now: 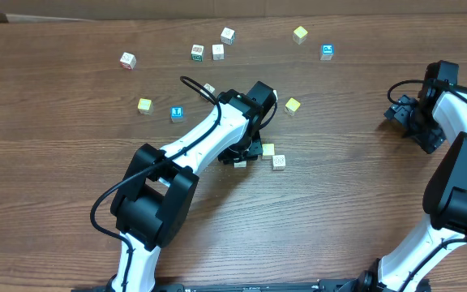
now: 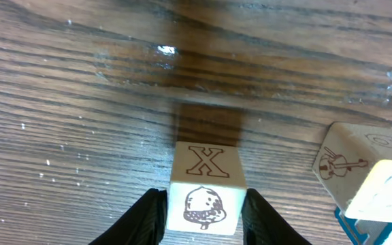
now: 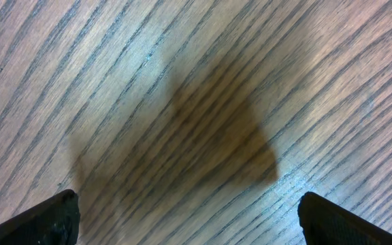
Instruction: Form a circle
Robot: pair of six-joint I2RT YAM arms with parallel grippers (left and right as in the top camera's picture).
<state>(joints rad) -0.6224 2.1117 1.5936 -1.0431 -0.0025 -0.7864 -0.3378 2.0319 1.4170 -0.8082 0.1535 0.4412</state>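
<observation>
The tabletop [image 1: 55,186] is brown wood with dark lines and a little shine. The left jaws squeeze a white X cube [image 2: 205,187]. Another small cube sits just beside the X cube. The right jaws are wide open, far from the X cube, above the wood.

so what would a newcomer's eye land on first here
Probably the white X cube with an acorn picture, sitting on the table right between the left fingers in the left wrist view. Overhead, the left arm stretches across mid-table, with loose cubes scattered along the far side. The right fingers gape wide over bare table, off to the right.
</observation>
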